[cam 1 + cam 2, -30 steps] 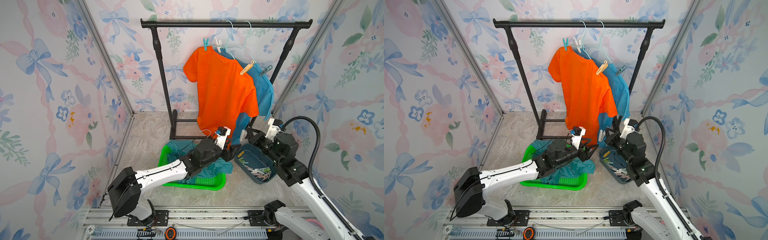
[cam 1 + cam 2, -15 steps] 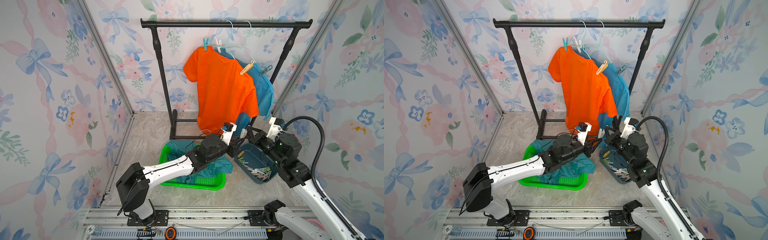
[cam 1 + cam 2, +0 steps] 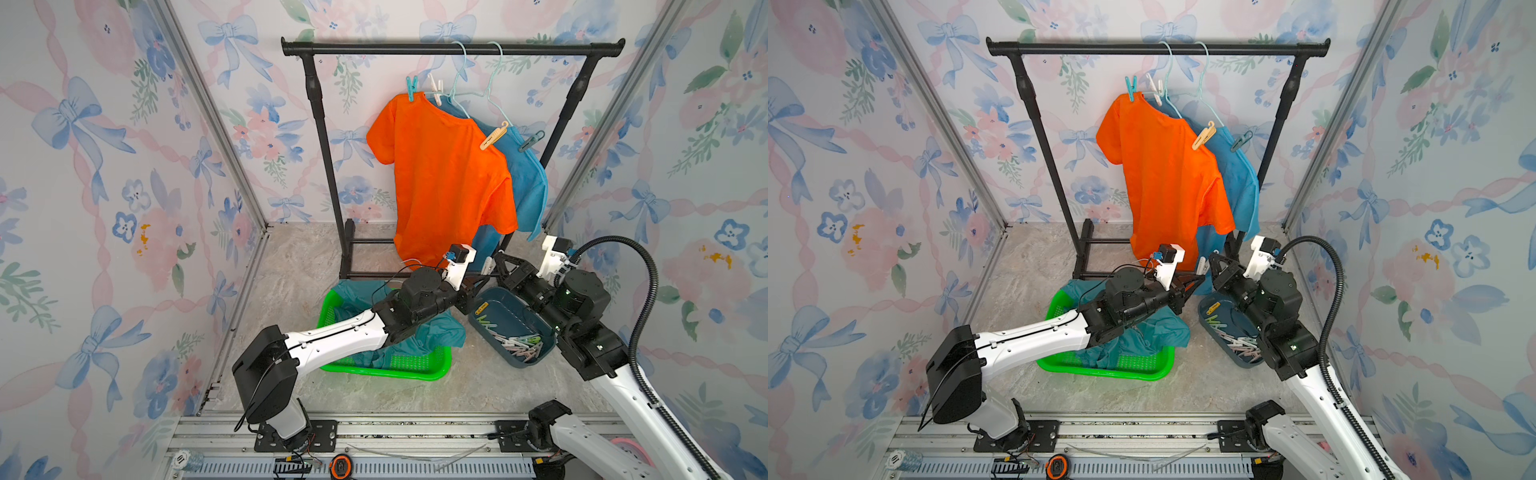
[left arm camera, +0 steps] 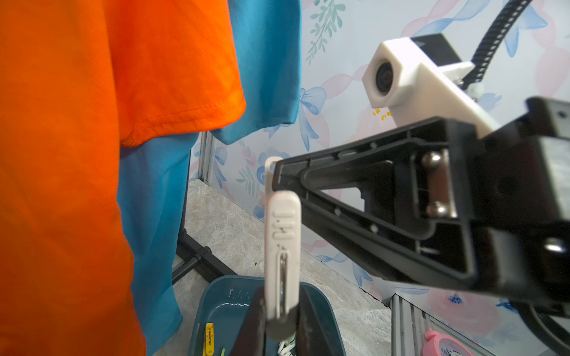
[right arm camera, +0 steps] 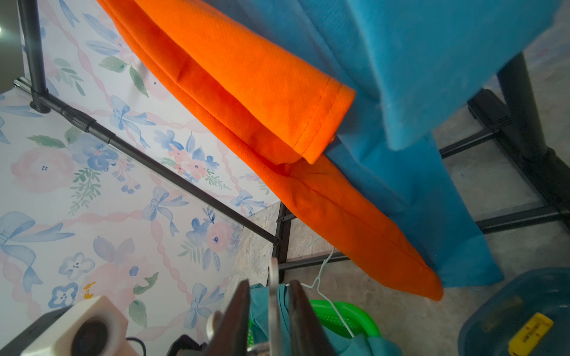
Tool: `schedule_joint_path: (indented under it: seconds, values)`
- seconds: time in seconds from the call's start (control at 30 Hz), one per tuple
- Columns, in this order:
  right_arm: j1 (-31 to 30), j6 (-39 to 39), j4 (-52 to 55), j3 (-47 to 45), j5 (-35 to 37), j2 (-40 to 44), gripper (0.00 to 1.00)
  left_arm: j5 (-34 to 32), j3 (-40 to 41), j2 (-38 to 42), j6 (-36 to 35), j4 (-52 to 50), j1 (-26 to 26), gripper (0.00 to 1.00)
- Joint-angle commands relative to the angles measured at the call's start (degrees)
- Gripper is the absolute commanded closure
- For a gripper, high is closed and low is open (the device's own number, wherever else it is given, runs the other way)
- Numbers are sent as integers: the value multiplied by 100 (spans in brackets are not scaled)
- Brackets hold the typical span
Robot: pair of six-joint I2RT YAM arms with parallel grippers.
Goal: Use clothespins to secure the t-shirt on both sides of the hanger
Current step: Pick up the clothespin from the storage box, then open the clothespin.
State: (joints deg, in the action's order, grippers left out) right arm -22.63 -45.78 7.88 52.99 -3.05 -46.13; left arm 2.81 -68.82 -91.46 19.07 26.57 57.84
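A white clothespin (image 4: 282,246) stands upright in my left gripper (image 4: 282,308), which is shut on its lower end. My right gripper (image 5: 270,282) is open, and its fingers flank the same clothespin (image 5: 273,271) with a gap on each side. In both top views the two grippers meet above the dark blue bin: left gripper (image 3: 478,282), right gripper (image 3: 496,259), white clothespin (image 3: 1202,264). An orange t-shirt (image 3: 449,178) and a blue t-shirt (image 3: 525,183) hang on pale hangers (image 3: 461,83). Each is pegged on both shoulders, by the teal peg (image 3: 411,87) and the cream peg (image 3: 493,137) among others.
The dark blue bin (image 3: 490,293) on the floor holds several loose clothespins (image 3: 519,343). A green basket (image 3: 382,368) holds a crumpled teal t-shirt (image 3: 432,332) with a wire hanger (image 5: 327,277). The black rack (image 3: 453,48) stands behind, and its base bars lie well below both grippers.
My left gripper has reached right to the white clothespin that the right gripper held and has shut on it. The right gripper's jaws have opened off it.
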Motion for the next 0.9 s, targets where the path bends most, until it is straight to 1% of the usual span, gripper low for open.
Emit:
schedule_joint_path:
  seconds: [0.0,0.07,0.17,0.23,0.27,0.4,0.5,0.63,0.77,0.87]
  values:
    - [-66,299,436,378,-209,84,58,31,29,165,-132,51,-103,92]
    - [-62,510,660,520,-276,119,48,90,102,273,-127,50,-155,92]
    - [-60,830,942,729,-524,83,27,165,226,419,-181,50,-213,92]
    - [-61,966,1093,857,-709,28,20,203,309,509,-224,42,-237,92]
    - [-62,1163,1201,938,-770,-43,19,212,340,551,-237,31,-255,92]
    - [-74,1322,1729,1339,-745,-388,21,243,395,673,-289,-21,-280,93]
    - [-164,1344,1739,1521,-779,-576,24,272,374,704,-320,-82,-291,93]
    - [-431,1488,1811,1774,-556,-787,25,275,378,719,-339,-97,-291,93]
    - [-631,1585,1932,2001,-339,-1016,34,315,365,666,-317,-97,-288,94]
    - [-671,1584,1960,2065,-263,-1109,40,347,369,640,-287,-90,-291,94]
